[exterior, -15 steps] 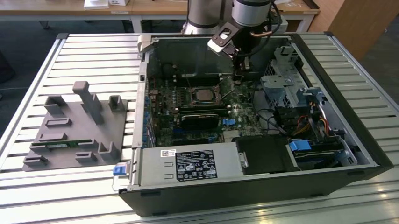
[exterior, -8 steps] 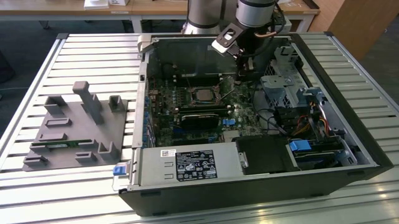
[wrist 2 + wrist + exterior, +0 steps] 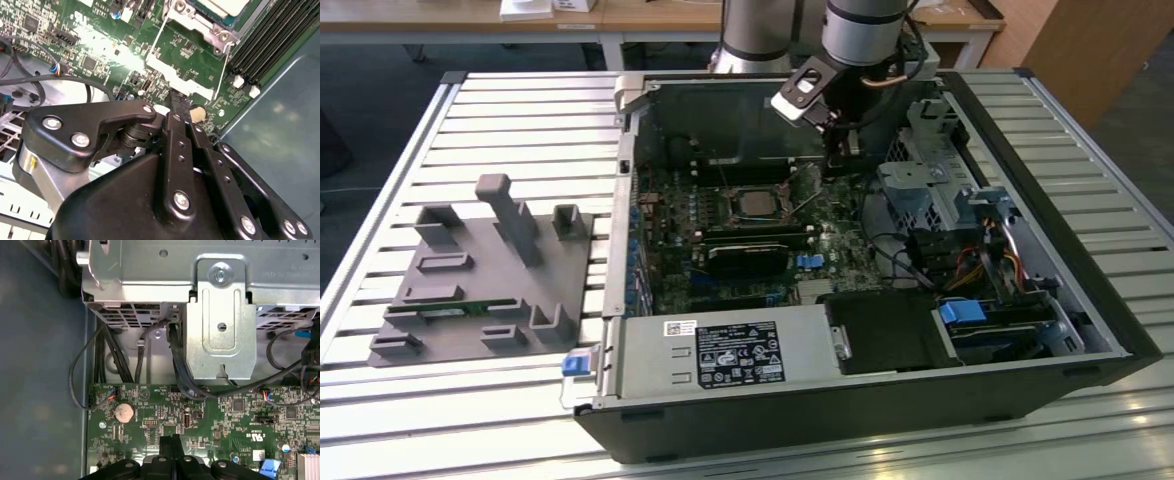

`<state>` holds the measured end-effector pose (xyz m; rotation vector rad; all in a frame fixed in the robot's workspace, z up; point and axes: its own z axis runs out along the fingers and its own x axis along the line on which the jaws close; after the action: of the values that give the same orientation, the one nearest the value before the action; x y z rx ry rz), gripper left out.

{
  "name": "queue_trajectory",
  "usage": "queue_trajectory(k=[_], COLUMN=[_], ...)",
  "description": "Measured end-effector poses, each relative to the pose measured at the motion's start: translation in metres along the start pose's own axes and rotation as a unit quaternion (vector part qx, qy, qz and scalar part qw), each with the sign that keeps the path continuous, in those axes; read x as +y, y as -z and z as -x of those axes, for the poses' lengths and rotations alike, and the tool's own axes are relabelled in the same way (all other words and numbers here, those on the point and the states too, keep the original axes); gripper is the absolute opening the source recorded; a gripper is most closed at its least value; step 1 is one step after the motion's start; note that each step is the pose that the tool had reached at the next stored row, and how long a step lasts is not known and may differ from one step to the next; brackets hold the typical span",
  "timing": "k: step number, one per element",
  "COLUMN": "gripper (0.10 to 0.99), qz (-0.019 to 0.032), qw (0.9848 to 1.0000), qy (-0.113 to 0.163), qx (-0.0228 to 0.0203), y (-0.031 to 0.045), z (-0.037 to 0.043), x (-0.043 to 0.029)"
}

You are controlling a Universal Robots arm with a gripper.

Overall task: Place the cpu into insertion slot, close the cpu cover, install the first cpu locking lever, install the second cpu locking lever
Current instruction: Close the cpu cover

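Observation:
The cpu (image 3: pixel 754 203) lies silver face up in the insertion slot (image 3: pixel 724 206) on the motherboard inside the open computer case. In the second wrist view the cpu (image 3: pixel 225 4) and the slot's metal rim (image 3: pixel 200 22) are seen past the fingers. The cpu cover (image 3: pixel 180 80), a bright silver plate, stands swung away from the slot. Two thin wire locking levers (image 3: pixel 156 42) (image 3: pixel 223 70) run beside it, unlatched. My gripper (image 3: pixel 843 152) hangs just off the slot toward the exterior view's right, above the board. Its fingers are shut with nothing between them (image 3: pixel 178 102) (image 3: pixel 170 440), the tips close to the cover's edge.
A metal drive cage (image 3: pixel 927 190) with cables stands close to the gripper on the exterior view's right. Black memory slots (image 3: pixel 754 232) lie near the socket. A coin battery (image 3: pixel 124 412) sits on the board. A grey parts fixture (image 3: pixel 480 270) rests on the table outside the case.

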<state>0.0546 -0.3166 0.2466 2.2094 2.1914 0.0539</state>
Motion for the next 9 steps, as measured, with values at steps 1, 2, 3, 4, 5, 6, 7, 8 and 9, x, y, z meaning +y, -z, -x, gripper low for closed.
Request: queue_trajectory(k=[1,2,3,4,5,6,7,8,9], gripper=[0.106,0.106,0.106,0.106,0.106,0.106,0.106,0.106,0.106], qz=[0.0,0.0,-0.0001,0.0,0.0,0.0,0.0,0.0,0.0], qw=[1.0,1.0,1.0,1.0,1.0,1.0,1.0,1.0,1.0], qy=[0.0,0.0,0.0,0.0,0.0,0.0,0.0,0.0,0.0], qx=[0.0,0.0,0.0,-0.0001,0.0,0.0,0.0,0.0,0.0], y=[-0.0001,-0.0002,-0.0002,-0.0002,-0.0002,-0.0002,-0.0002,-0.0002,-0.0002], z=[0.0,0.0001,0.0001,0.0001,0.0001,0.0001,0.0001,0.0001,0.0001], x=[-0.0014,-0.0028,-0.0039,-0.0048,-0.0057,-0.0064,-0.0069,-0.0075,-0.0079])
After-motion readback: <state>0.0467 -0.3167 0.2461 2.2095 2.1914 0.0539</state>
